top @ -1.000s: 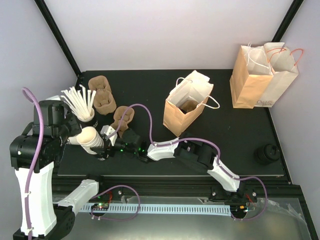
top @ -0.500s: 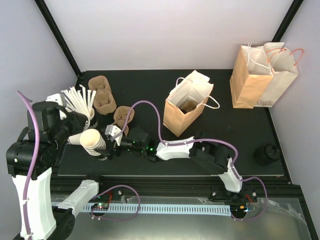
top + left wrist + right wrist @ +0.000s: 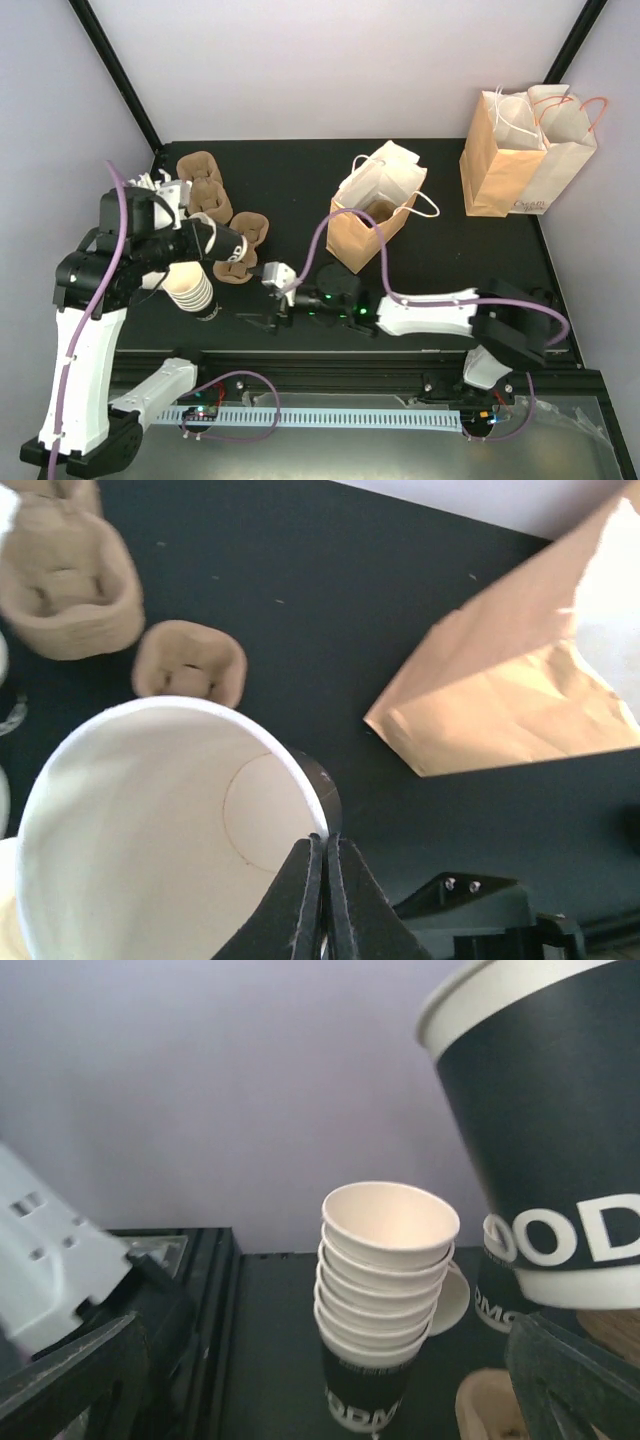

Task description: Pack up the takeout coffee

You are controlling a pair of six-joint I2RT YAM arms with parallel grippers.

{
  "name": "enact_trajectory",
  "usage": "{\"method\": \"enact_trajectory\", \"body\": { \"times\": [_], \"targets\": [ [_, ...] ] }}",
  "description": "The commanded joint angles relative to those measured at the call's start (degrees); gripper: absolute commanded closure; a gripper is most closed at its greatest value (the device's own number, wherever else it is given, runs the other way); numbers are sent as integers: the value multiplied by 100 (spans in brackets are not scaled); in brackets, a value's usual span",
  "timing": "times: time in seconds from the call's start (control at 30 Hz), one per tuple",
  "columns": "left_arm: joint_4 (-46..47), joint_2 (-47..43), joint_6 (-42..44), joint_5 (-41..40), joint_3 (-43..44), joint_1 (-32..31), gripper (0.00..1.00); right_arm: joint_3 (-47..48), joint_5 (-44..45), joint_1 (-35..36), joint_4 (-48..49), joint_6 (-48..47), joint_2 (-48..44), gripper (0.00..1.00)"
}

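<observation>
Near the left edge of the worktop (image 3: 450,265) the left arm (image 3: 75,370) rose from its base as a tall white column, folded at the elbow and reached right and downward, with its wrist above the near end of the cup carriers (image 3: 205,190). The left claw (image 3: 325,875) was pinched tight on the wall of a lidless paper cup (image 3: 150,830), one finger inside the rim and one outside. That cup hung in the air, mouth up and slightly tilted. It was just beside and higher than a stack of cups (image 3: 385,1290) standing on the worktop near the front left corner. The right arm (image 3: 430,315) lay low and long across the front of the worktop. Its elbow was doubled back near the right edge and its forearm stretched leftward. The right claw (image 3: 265,300) was spread wide and held nothing; its two fingers framed the stack from a short way off without touching it. An open brown bag (image 3: 370,225) stood upright about mid-worktop, and two more bags (image 3: 525,150) stood at the far right corner. A stack of black lids sat by the right edge, well apart from both claws. It was mostly hidden behind the right arm's elbow, so only a dark sliver showed.
</observation>
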Motion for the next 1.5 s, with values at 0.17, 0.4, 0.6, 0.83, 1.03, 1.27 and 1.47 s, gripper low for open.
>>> {"method": "enact_trajectory", "body": {
  "times": [0.17,0.4,0.6,0.83,1.03,1.27,1.47],
  "targets": [
    [953,371,-602,-130,-501,-1767,98,-1702,74,-12,-1141,1280,-1860,0],
    [946,930,-504,-963,-666,-2915,98,-2584,461,-151,-3117,2086,-3565,0],
    [1891,1154,-405,-966,-1327,-3711,98,-2804,-157,-1709,-4948,3283,-4615,0],
    [3044,1756,-549,-1180,-2044,-4415,98,-2081,791,-2665,-7188,3760,-4562,0],
    [3434,2616,-498,-1682,-1917,-4972,98,-1722,908,-3221,-7795,3902,-3927,0],
    [3046,3537,-518,-2332,-1453,-5256,98,-1639,1356,-3389,-7961,4019,-3946,0],
    [2631,4039,-657,-3141,-1118,-5728,98,-1502,1327,-3670,-8171,3828,-3746,0]
  ]
}}
